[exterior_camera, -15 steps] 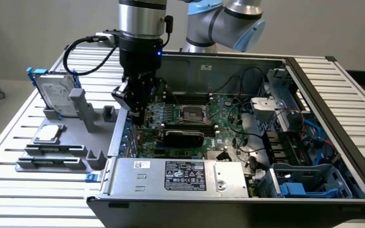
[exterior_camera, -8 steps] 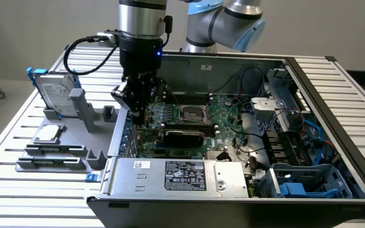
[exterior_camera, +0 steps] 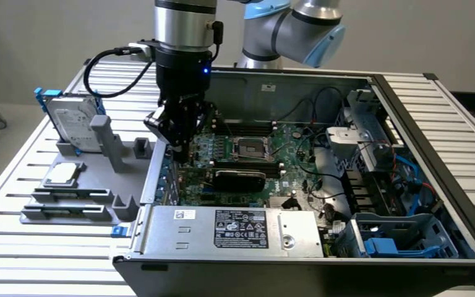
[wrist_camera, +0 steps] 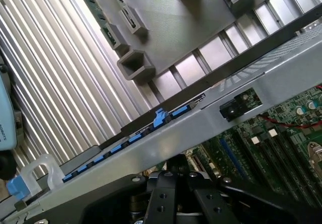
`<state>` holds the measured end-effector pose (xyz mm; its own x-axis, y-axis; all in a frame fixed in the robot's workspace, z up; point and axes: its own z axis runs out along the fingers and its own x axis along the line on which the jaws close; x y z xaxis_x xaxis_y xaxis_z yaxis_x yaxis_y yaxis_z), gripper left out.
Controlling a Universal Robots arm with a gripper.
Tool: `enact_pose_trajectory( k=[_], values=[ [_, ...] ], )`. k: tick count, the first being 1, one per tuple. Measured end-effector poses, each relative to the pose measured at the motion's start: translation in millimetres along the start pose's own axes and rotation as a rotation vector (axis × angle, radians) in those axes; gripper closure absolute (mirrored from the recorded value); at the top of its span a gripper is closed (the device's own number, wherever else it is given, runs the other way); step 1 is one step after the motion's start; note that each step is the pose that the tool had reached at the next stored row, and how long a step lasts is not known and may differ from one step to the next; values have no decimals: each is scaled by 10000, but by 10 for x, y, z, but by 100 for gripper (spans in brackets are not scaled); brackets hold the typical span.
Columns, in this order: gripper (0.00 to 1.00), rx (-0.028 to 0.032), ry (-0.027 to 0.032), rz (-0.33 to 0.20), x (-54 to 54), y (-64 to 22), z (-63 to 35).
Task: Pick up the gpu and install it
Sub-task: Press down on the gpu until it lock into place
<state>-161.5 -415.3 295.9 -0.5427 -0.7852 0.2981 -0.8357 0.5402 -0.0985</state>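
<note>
Slatted worktop (exterior_camera: 23, 185) carries the open computer case (exterior_camera: 435, 124), lying on its side across centre and right of the exterior frame. The grey parts tray (exterior_camera: 81, 185) sits at left, beside the case. On it the hard drive (exterior_camera: 72, 127) stands upright at the back, and the short upright holders nearest the case hold nothing. The motherboard (exterior_camera: 291, 139) faces up inside the case. The black-shrouded oblong lying across its lower middle I take to be the gpu (exterior_camera: 237, 179), level with the expansion slots and just right of and below the arm's tool. The pincer (exterior_camera: 180, 151) is clenched and lowered inside the case, close against the rear wall at centre left of the frame. Its tips stand clear of the card. In the wrist view the rear wall (wrist_camera: 282, 78) runs diagonally, with the row of blue latches (wrist_camera: 160, 118) along it and the slots beyond. My judgement is that this is the seating stage. To do it well I would keep the card square to its slot and line the bracket end up with the wall opening. I would press straight down with no sideways lean. The tool has little room beside the wall, so any lateral correction must be small. Main risks are a card seated at one end only and a snagged latch.
</note>
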Motion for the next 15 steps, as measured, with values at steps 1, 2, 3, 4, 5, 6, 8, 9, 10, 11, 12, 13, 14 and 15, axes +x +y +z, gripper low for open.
enact_pose_trajectory(
  k=[1, 2, 3, 4, 5, 6, 8, 9, 10, 11, 12, 13, 14, 15],
  values=[
    [89, 4, -9, 70, -1, 0, 2],
    [89, 6, -15, 133, -1, 1, 3],
    [89, 12, -25, 197, -2, 1, 5],
    [89, 17, -34, 262, -3, 1, 7],
    [89, 24, -45, 329, -4, 1, 10],
    [89, 29, -56, 397, -5, 2, 13],
    [89, 32, -70, 528, -6, 2, 15],
    [89, 23, -69, 583, -6, 2, 15],
    [89, 12, -67, 630, -6, 3, 15],
    [89, 3, -66, 668, -6, 2, 15],
    [89, -6, -63, 704, -5, 2, 13],
    [89, -16, -60, 741, -4, 2, 10],
    [89, -26, -56, 778, -3, 2, 6],
    [89, -35, -52, 812, -1, 1, 2]
  ],
)
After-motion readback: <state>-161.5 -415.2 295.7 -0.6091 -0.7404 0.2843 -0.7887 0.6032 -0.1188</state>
